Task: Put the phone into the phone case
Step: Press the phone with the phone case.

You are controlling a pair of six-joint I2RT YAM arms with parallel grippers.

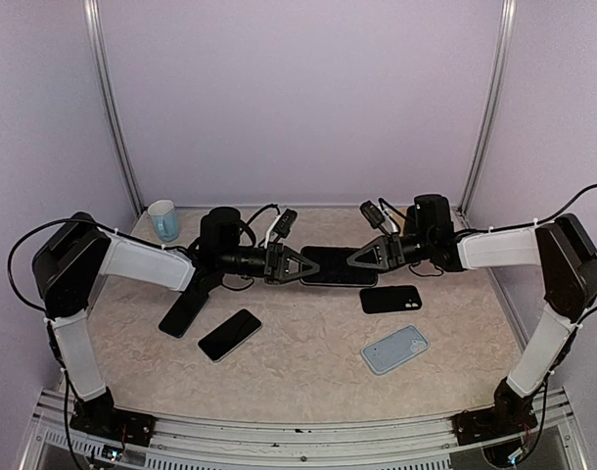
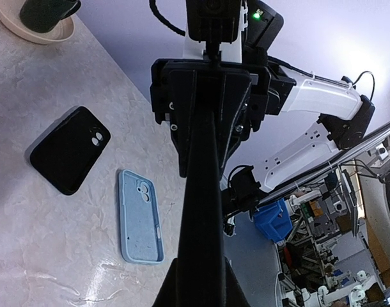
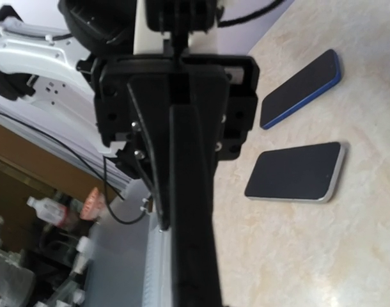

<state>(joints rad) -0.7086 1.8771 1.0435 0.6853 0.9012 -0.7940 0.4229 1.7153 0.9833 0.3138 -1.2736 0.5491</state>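
Phone (image 1: 338, 266) mid-table, spanning between both grippers, outside either case. Left gripper (image 1: 301, 266) clamped on its left end. Right gripper (image 1: 354, 260) at the right end, grip can't tell. Black case (image 1: 390, 299) flat just right of the phone, light blue case (image 1: 394, 350) nearer the bases. Mug (image 1: 163, 219) far left, contents not visible.
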